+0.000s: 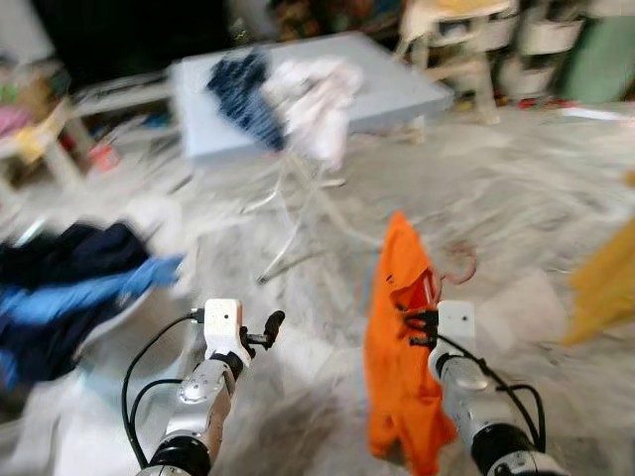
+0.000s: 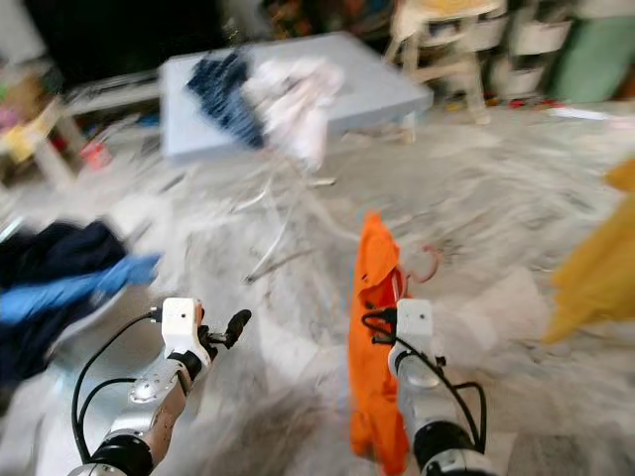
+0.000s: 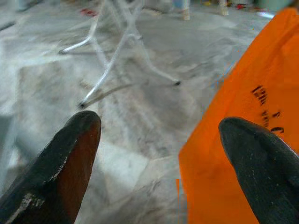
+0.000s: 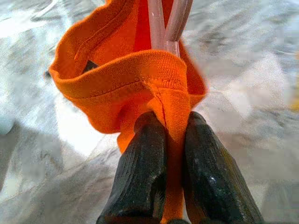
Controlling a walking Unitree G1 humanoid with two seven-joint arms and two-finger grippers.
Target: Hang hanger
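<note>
Hanger (image 4: 169, 21) work comes last here, so take the room first, big things down to small. Marble floor (image 1: 516, 188) spreads everywhere, blurred as if the head camera is on the move. A pale blue surface (image 1: 397, 84) stands far ahead with dark and white clothes (image 1: 293, 94) draped off its near edge, over what looks like a white folding rack (image 1: 298, 213), though the blur makes that uncertain. A heap of dark and blue laundry (image 1: 69, 288) sits in a pale tub-like holder to the left, and a yellow cloth (image 1: 605, 283) hangs at the right edge.

An orange shirt (image 1: 397, 367) dangles in front of the right arm. The right tool (image 4: 175, 135) has its fingers pinched tight on the shirt's collar fold, and the hanger's pale bars rise inside the neck opening just beyond the fingertips; its pinkish hook (image 1: 458, 266) curls out beside the shirt in the head view. So the hanger is carried in the air, inside the shirt, well short of the rack.

The left tool (image 3: 159, 154) is spread wide with nothing between its fingers, held beside the shirt.

Judging by this, the step in hand is the carry. Next calls for closing on the rack, raising the right arm, and turning the hook over a rail.
</note>
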